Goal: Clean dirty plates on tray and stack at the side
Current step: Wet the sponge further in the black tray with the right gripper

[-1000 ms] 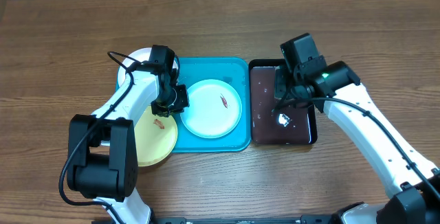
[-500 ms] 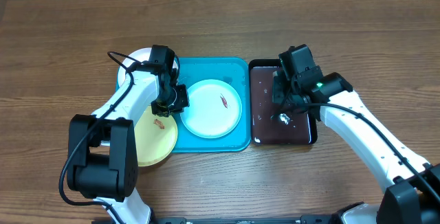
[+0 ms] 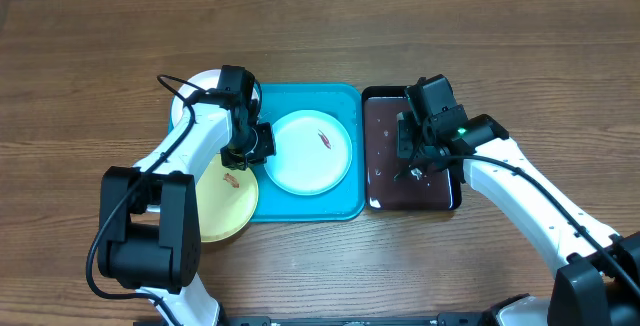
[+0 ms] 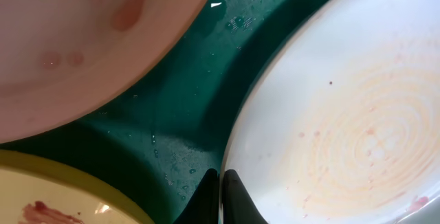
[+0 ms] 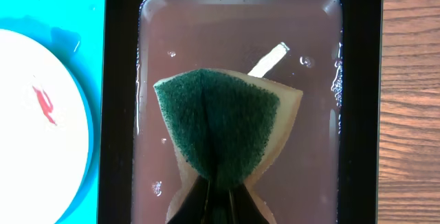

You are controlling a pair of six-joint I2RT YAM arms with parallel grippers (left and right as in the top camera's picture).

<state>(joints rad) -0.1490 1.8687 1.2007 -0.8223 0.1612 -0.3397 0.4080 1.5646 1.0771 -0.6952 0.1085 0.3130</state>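
The turquoise tray holds the pale mint plate, which carries a small red smear. My left gripper is shut on this plate's left rim; in the left wrist view its fingertips pinch the plate's edge. The yellow plate, with a red-brown smear, lies at the tray's left front. Behind the left arm sits the white plate. My right gripper is shut on a green-topped sponge folded between its fingers, over the water in the black tray.
A glossy black tray of brownish water stands directly right of the turquoise tray. Bare wooden table surrounds everything. In the left wrist view the white plate and the yellow plate lie close to the fingers.
My left gripper has closed the last bit onto the mint plate's rim. The right arm has lowered a little over the black tray, still holding the sponge.
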